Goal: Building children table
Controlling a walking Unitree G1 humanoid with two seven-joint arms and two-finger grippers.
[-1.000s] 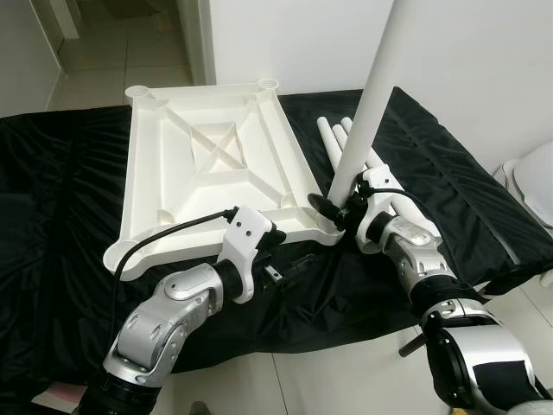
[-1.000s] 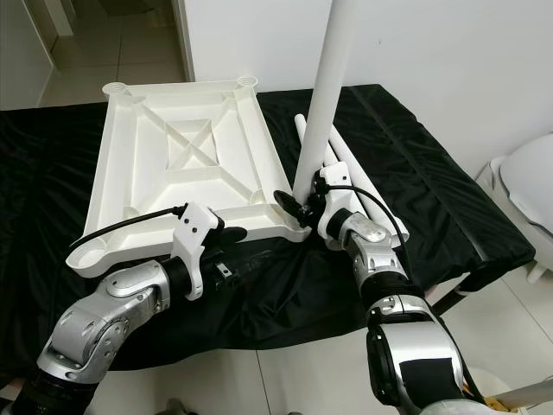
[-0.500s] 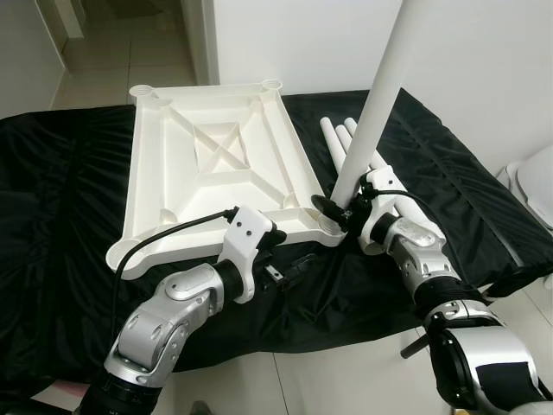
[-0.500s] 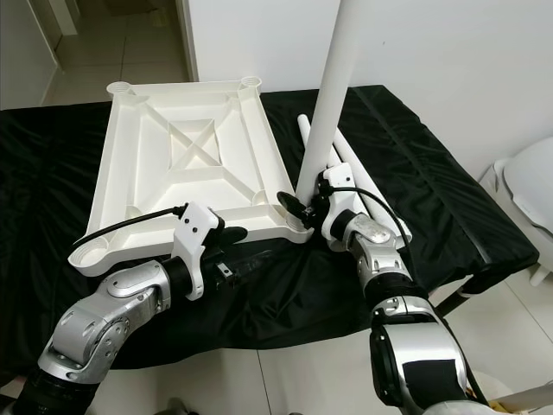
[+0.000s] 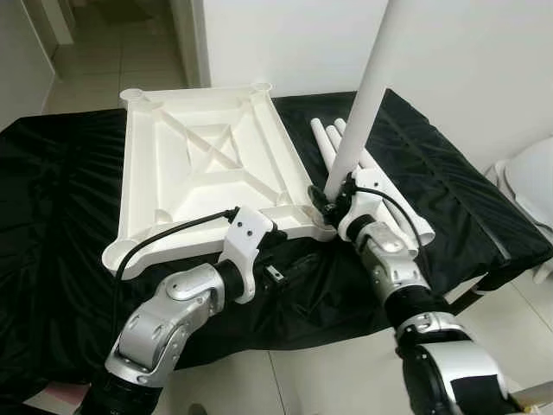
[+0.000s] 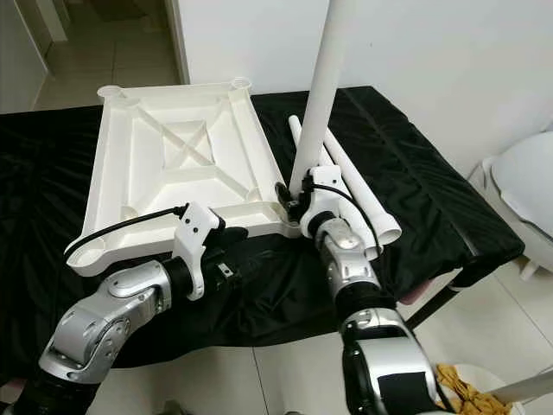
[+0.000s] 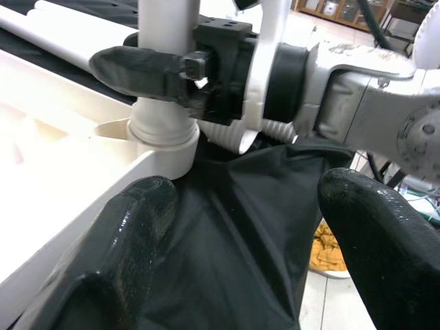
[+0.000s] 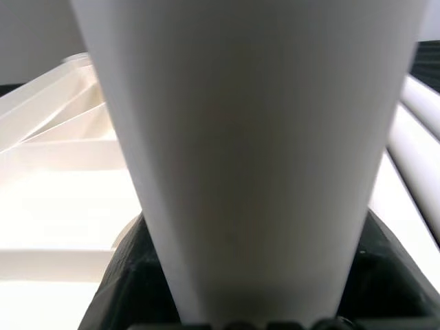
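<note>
Left wrist view: our right pincer (image 7: 148, 69) clamps first leg (image 7: 161, 62) in tabletop (image 5: 207, 164) socket; left pincer (image 7: 247, 227) wide; three legs (image 5: 333, 143) left.

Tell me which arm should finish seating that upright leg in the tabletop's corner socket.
Right. Its pincer is shut on the upright leg, standing at the corner socket of the tabletop. The left pincer is open, beside the near edge, holding nothing.

Upright leg (image 5: 367, 95) stands in tabletop (image 5: 199, 173) corner, spare legs (image 5: 393, 203) right.
</note>
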